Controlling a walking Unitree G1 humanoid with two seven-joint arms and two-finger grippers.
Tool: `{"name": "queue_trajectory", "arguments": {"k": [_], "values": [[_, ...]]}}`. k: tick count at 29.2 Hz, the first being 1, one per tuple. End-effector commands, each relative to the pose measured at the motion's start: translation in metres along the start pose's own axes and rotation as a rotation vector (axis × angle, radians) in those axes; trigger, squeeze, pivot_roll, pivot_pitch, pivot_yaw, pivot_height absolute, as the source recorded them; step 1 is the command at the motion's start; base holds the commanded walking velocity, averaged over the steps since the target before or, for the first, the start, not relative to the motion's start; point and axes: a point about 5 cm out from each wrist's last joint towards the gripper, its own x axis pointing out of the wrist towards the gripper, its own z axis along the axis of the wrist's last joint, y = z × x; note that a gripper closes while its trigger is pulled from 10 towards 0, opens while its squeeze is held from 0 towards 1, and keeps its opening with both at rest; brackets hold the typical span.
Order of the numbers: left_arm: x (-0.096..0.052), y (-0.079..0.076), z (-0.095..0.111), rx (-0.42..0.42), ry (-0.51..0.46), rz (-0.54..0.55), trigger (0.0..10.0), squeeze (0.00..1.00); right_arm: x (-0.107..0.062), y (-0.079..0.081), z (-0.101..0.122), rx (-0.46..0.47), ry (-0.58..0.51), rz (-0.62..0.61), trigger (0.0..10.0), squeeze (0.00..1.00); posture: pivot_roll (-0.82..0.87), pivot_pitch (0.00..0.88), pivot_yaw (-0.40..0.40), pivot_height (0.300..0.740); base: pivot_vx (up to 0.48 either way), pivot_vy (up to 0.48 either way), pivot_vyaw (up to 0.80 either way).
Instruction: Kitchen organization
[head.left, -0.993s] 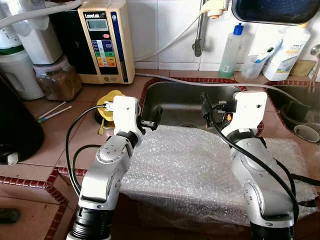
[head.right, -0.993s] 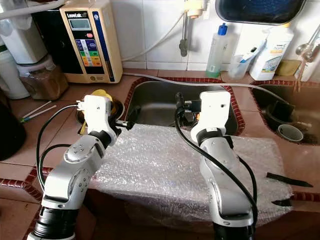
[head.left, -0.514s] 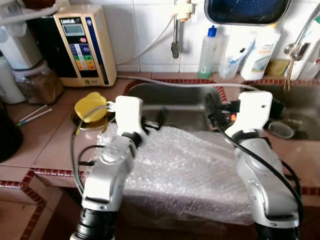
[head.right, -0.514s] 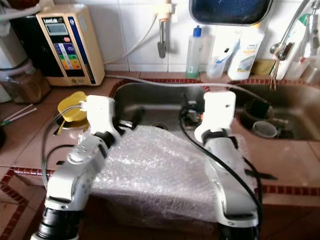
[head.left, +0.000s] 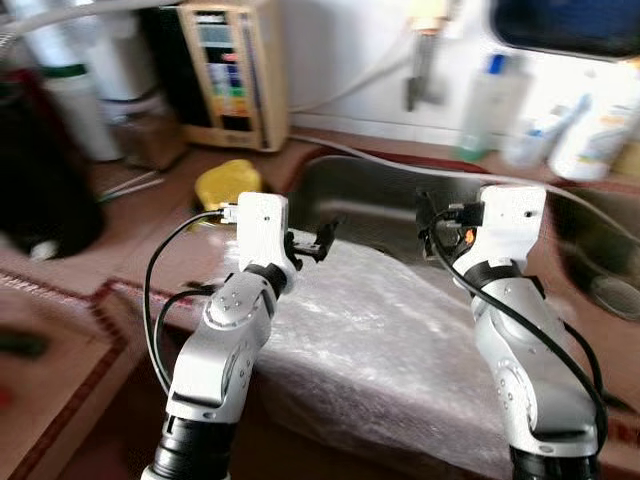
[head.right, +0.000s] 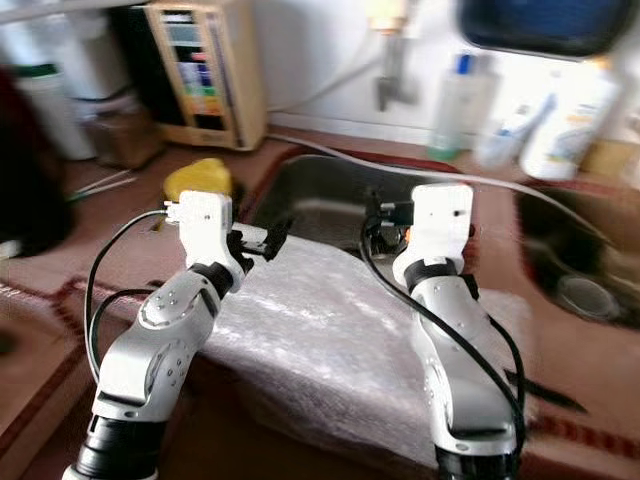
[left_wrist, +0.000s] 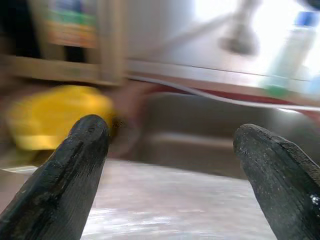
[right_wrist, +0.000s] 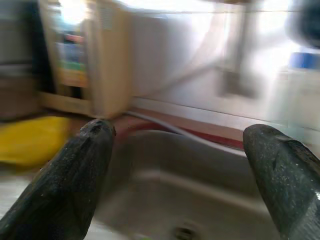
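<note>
A sheet of bubble wrap (head.left: 400, 330) lies over the counter's front edge, before a steel sink (head.left: 360, 195). A yellow object (head.left: 227, 183) rests on the counter to the sink's left. My left gripper (head.left: 312, 240) is held above the wrap's far left corner, open, with nothing between its fingers (left_wrist: 75, 165). My right gripper (head.left: 428, 225) hovers over the wrap's far edge by the sink, also open and empty, fingers (right_wrist: 280, 170) wide apart. All the views are motion-blurred.
A beige water machine (head.left: 232, 70) and jars stand at the back left. Bottles (head.left: 485, 105) line the tiled wall behind the sink. A second basin with a cup (head.left: 610, 295) lies to the right, and a dark bulky object (head.left: 40, 180) at the far left.
The camera has swung to the left, so the whole scene has slid right and blurred. Both arms keep the same raised pose with open fingers.
</note>
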Motion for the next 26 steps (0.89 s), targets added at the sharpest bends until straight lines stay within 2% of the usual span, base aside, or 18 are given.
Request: {"name": "queue_trajectory", "arguments": {"k": [1, 14, 21, 25, 26], "values": [[0.001, 0.000, 0.002, 0.020, -0.011, 0.015, 10.0, 0.00, 0.000, -0.002, 0.003, -0.006, -0.013, 0.000, 10.0, 0.00, -0.04, 0.000, 0.033, 0.740, 0.000, 0.000, 0.00], [0.000, -0.003, 0.001, -0.011, -0.016, -0.041, 10.0, 0.00, 0.001, -0.002, 0.003, 0.001, -0.017, -0.003, 10.0, 0.00, -0.04, 0.000, 0.034, 0.740, 0.000, 0.000, 0.00], [0.001, -0.005, -0.004, -0.016, 0.013, -0.062, 10.0, 0.00, 0.000, -0.003, 0.001, 0.011, -0.009, -0.014, 10.0, 0.00, -0.04, 0.000, 0.031, 0.740, 0.000, 0.000, 0.00], [-0.006, 0.012, -0.008, -0.002, 0.018, -0.011, 10.0, 0.00, -0.008, -0.012, -0.008, -0.019, 0.019, -0.037, 10.0, 0.00, -0.03, 0.000, 0.027, 0.740, 0.000, 0.000, 0.00], [-0.012, 0.019, -0.012, 0.007, 0.031, 0.003, 10.0, 0.00, -0.015, -0.019, -0.013, -0.036, 0.037, -0.047, 10.0, 0.00, -0.03, 0.000, 0.026, 0.740, 0.000, 0.000, 0.00]]}}
